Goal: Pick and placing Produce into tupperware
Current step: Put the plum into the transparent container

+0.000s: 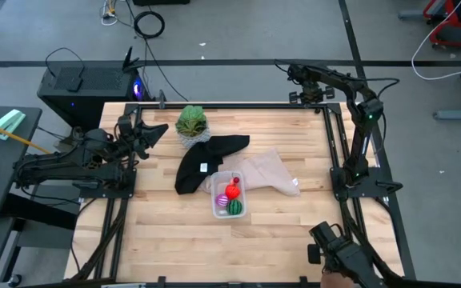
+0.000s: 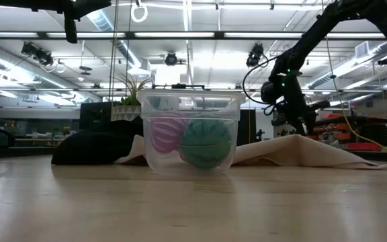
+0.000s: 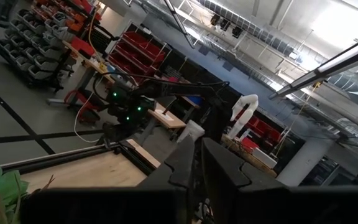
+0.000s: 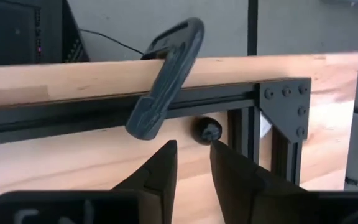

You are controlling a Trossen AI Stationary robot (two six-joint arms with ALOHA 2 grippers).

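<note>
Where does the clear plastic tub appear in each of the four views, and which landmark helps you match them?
High view: tupperware at table centre, toy fruits inside.
Low view: tupperware centre, in front of the cloths.
Left wrist view: not in it.
Right wrist view: not in it.
Shared landmark: the leafy green plant behind the tub.

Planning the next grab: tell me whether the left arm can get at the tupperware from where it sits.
Probably yes. The left claw is parked at the table's far left edge, and only the black cloth lies flat between it and the tupperware.

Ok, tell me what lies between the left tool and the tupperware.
Only the black cloth lies flat between the left tool and the tupperware; the plant stands beside that path.
</note>
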